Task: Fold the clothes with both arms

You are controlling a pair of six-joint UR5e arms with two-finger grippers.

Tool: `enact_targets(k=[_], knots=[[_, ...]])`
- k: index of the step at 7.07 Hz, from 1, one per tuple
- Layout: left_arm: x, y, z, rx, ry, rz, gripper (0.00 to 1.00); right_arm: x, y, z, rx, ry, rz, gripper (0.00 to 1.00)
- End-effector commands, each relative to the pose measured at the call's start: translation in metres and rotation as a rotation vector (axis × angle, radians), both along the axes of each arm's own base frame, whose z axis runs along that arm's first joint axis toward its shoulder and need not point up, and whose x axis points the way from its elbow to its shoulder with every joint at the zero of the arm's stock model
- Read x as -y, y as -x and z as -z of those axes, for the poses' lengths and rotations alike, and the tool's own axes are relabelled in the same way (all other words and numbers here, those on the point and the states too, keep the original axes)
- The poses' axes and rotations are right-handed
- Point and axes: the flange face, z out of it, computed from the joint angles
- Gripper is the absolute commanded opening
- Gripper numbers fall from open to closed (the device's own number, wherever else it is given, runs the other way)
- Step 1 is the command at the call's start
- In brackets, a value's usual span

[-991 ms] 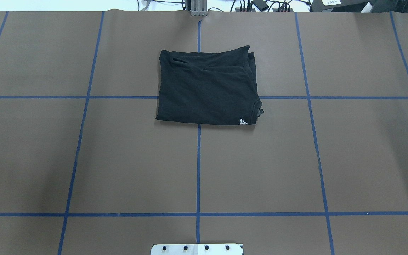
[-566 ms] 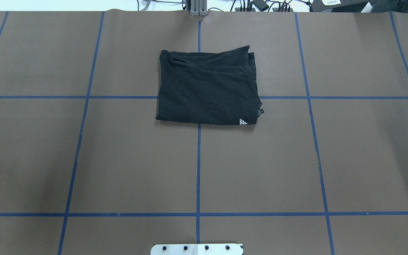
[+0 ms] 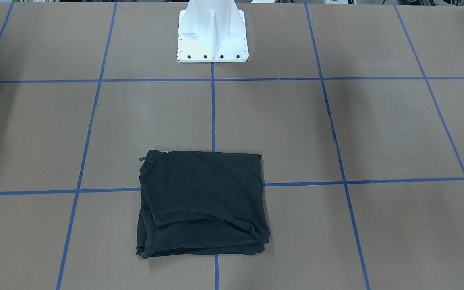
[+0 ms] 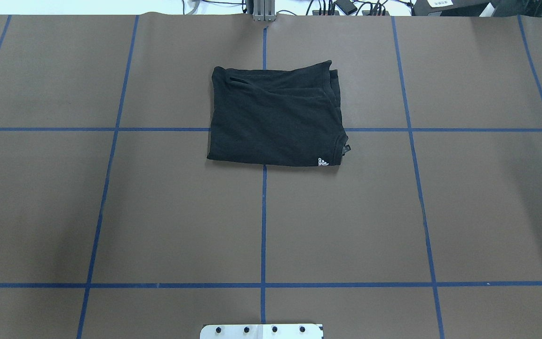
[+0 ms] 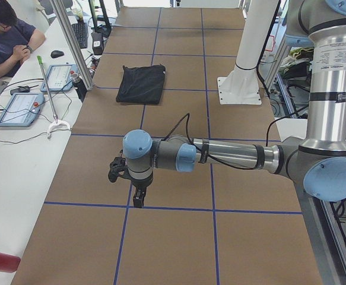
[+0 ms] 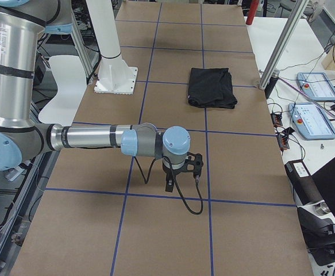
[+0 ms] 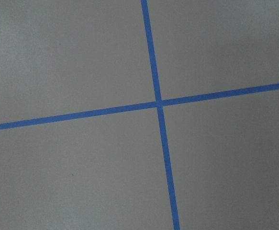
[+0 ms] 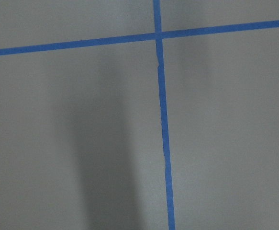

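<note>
T-shirt: a black T-shirt is seen folded into a roughly rectangular packet and laid flat on the bench. In the overhead view it is placed at upper centre, across a crossing of the blue tape lines. A small white logo is shown at its lower right corner in that view.

Bench: a brown covering is divided into large squares by the tape.

Left arm: in the exterior left view the left arm is stretched level across the middle of the frame.

Left claw: the left claw is pointed down over the bench at lower left of centre, well apart from the T-shirt. It is released. Nothing is seen in it.

Right arm: in the exterior right view the right arm is stretched level from the left edge towards the centre.

Right claw: the right claw is pointed down near a tape line, well apart from the T-shirt. It is released.

Wrist views: only bench covering and crossed tape are shown.

Pedestal: a white pedestal is bolted at top centre of the front-facing view.

Person: a person is seated at upper left of the exterior left view.
</note>
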Motion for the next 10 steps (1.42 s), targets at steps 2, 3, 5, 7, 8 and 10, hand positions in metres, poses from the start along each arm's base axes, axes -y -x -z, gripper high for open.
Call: enact_targets(k=[2, 3, 5, 7, 8, 10], knots=[[-0.0003, -0.0008, -0.0007, -0.001, 0.001, 0.000, 1.00, 0.0010, -0.0004, -0.0016, -0.007, 0.009, -0.006, 1.00], [-0.0003, 0.0000, -0.0008, 0.000, 0.001, 0.002, 1.00, 0.0017, -0.0004, -0.0010, -0.007, 0.009, -0.007, 1.00], [0.0007, -0.0007, 0.0002, 0.000, -0.013, 0.002, 1.00, 0.0016, -0.0006, -0.0020, -0.010, 0.011, -0.008, 1.00], [0.0010, -0.0007, 0.0007, 0.000, -0.020, -0.001, 1.00, 0.0008, -0.0006, -0.0034, -0.010, 0.014, -0.008, 1.00], [0.0016, -0.0009, 0.0026, -0.002, -0.028, 0.002, 1.00, 0.0002, -0.0003, -0.0035, -0.004, 0.016, -0.008, 1.00], [0.0023, -0.0009, 0.0039, -0.003, -0.035, 0.007, 1.00, 0.0001, -0.0005, -0.0038, -0.007, 0.016, -0.008, 1.00]])
